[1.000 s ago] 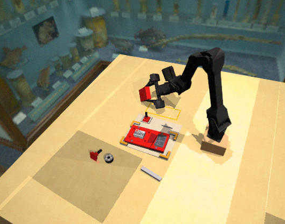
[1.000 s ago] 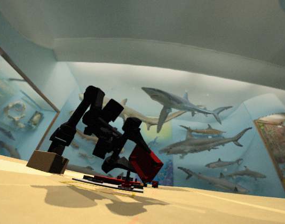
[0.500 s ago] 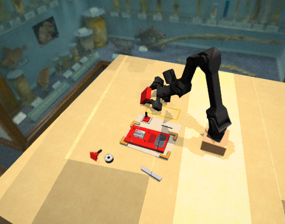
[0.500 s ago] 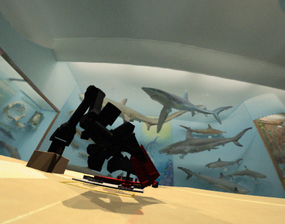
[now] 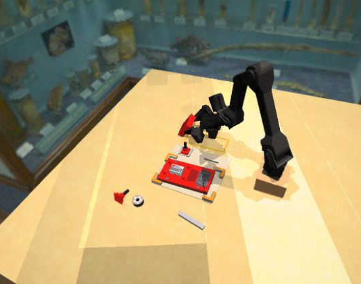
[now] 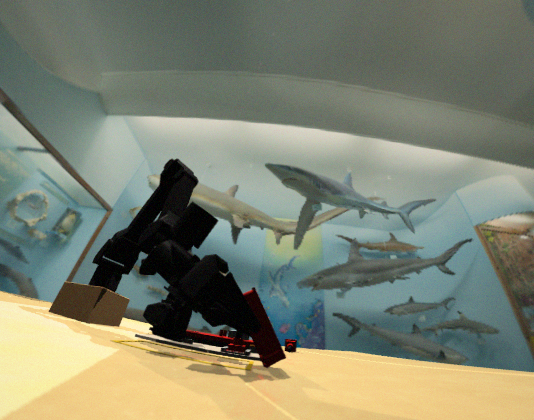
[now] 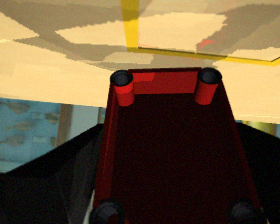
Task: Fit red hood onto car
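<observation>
The red hood (image 5: 186, 124) (image 6: 263, 322) (image 7: 166, 130) is held steeply tilted, its hollow underside facing the wrist camera. Two of its corner bosses (image 7: 123, 87) (image 7: 207, 85) show at the top of the wrist view. My gripper (image 5: 193, 128) (image 6: 239, 317) is shut on the hood, low over the table behind the jig. The hood's lower end is close to the table top. The red chassis (image 5: 190, 176) (image 6: 212, 338) lies in the jig (image 5: 156, 178), with the grey engine block (image 5: 177, 168) on its deck. The pegs are too small to make out.
A yellow outlined rectangle (image 5: 225, 144) (image 7: 130, 25) is marked on the table under the gripper. A small red part with a black stick (image 5: 185, 149) stands behind the jig. In front lie another red part (image 5: 119, 197), a wheel (image 5: 137, 201) and a grey bar (image 5: 191, 220). The arm's base (image 5: 274, 176) (image 6: 89, 302) stands to the right.
</observation>
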